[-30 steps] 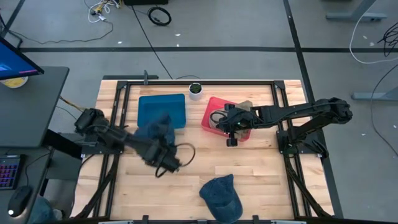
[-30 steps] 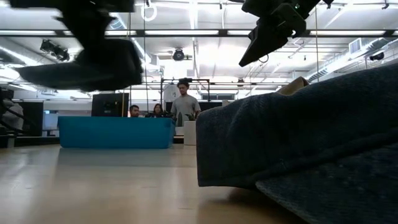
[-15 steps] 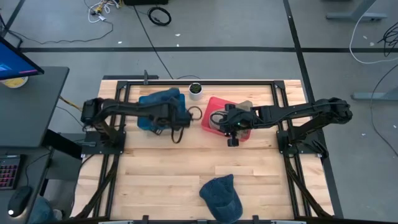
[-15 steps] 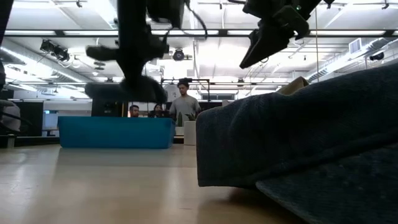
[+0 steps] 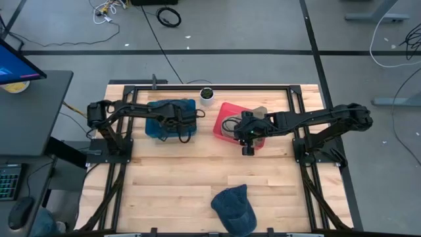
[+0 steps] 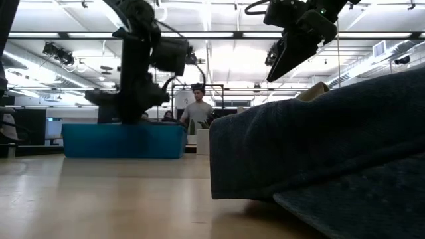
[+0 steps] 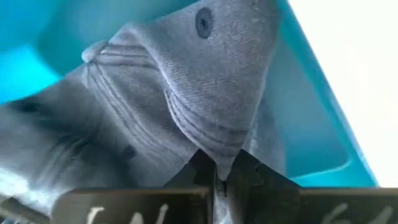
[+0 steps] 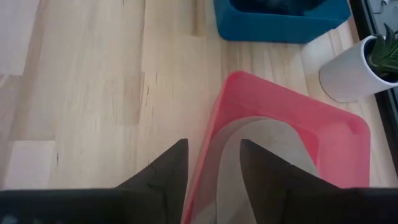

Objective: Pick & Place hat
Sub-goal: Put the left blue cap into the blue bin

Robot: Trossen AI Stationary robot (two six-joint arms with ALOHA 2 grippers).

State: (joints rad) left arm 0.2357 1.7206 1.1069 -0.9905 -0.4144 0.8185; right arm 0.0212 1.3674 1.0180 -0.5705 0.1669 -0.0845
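The left gripper (image 7: 219, 177) is over the blue bin (image 5: 152, 112), at about ten o'clock on the table (image 5: 184, 178). Its fingers are pinched tight on a fold of a dark blue hat (image 7: 205, 93). The hat hangs down into the blue bin, so I think it is just about to be let go.

The right gripper (image 8: 211, 163) hangs over the near edge of the pink bin (image 8: 298, 118), at about one o'clock on the table. Its fingers are a little apart and hold nothing. Under them a tan hat (image 8: 264, 146) lies inside the pink bin.

One more hat (image 5: 234, 207), dark blue too, lies flat on the table at six o'clock, well away from both bins. No gripper is near it.

So the job looks partly done. One hat is in the pink bin and one is almost in the blue bin. What is left, I think, is to open the left fingers and then go and get the last hat.

A small white pot (image 5: 207, 96) with a green plant stands between the two bins at twelve o'clock.

There are some pale marks on the left gripper, but I cannot read them, and I see no other words or labels
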